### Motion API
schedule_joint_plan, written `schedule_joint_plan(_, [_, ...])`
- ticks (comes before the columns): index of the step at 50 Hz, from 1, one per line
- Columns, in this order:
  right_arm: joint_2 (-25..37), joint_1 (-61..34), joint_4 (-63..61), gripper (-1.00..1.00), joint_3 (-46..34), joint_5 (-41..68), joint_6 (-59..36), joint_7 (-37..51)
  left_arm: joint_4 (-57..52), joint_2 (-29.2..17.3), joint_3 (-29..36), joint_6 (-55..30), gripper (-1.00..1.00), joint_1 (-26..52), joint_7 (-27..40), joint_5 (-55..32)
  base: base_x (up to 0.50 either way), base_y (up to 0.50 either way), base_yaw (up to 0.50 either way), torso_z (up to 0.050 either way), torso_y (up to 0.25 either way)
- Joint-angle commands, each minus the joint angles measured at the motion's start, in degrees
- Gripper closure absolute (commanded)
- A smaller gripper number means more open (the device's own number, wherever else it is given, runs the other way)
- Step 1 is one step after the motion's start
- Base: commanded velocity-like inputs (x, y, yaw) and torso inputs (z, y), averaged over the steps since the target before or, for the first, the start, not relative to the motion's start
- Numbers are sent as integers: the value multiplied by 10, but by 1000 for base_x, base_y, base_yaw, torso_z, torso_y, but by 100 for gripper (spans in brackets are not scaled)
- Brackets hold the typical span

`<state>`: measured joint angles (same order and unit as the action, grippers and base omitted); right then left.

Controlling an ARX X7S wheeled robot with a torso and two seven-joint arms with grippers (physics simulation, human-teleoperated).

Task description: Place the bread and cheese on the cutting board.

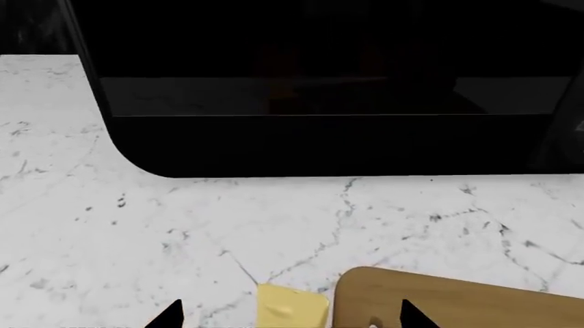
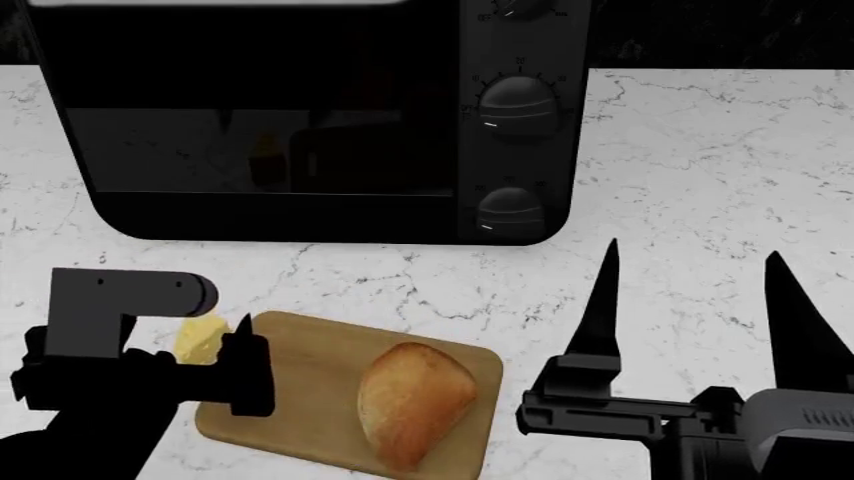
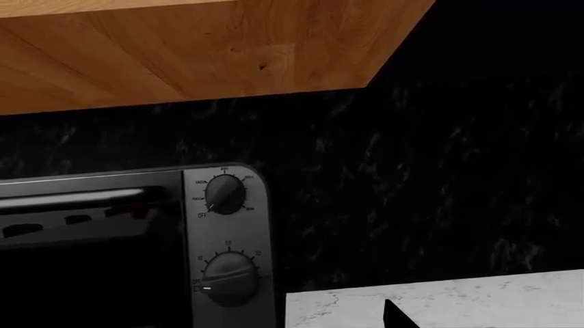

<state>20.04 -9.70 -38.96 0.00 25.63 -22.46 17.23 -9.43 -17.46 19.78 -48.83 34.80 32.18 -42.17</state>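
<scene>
The cutting board [image 2: 300, 385] lies on the marble counter in front of the toaster oven. The bread [image 2: 414, 400] lies on the board's right half. The cheese [image 2: 198, 340] sits on the counter just off the board's left far corner. In the left wrist view the cheese [image 1: 290, 306] lies between my left gripper's [image 1: 292, 318] open fingertips, touching neither, with the board's corner [image 1: 456, 301] beside it. In the head view my left gripper [image 2: 214, 345] hangs over the cheese. My right gripper [image 2: 694, 300] is open and empty, fingers pointing up, to the right of the board.
A black toaster oven [image 2: 307, 120] with knobs [image 2: 514, 105] stands at the back, close behind the board. It also shows in the left wrist view [image 1: 329, 89] and the right wrist view [image 3: 137, 253]. A wooden cabinet [image 3: 182, 48] hangs above.
</scene>
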Motion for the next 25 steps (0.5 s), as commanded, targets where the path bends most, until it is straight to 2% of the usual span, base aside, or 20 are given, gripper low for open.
schedule_joint_plan(1, [1, 1, 3, -100, -3, 0, 4, 1, 38, 4, 6, 13, -100, 6, -8, 10, 0, 0, 0, 0, 0])
schedule_joint_plan(24, [4, -1, 5, -100, -8, 1, 6, 4, 110, 11, 17, 51, -100, 7, -22, 35, 0, 0, 0, 0, 0])
schedule_joint_plan(25, [4, -2, 5, -100, -8, 1, 5, 4, 109, 11, 14, 55, 100, 6, -17, 36, 0, 0, 0, 0, 0])
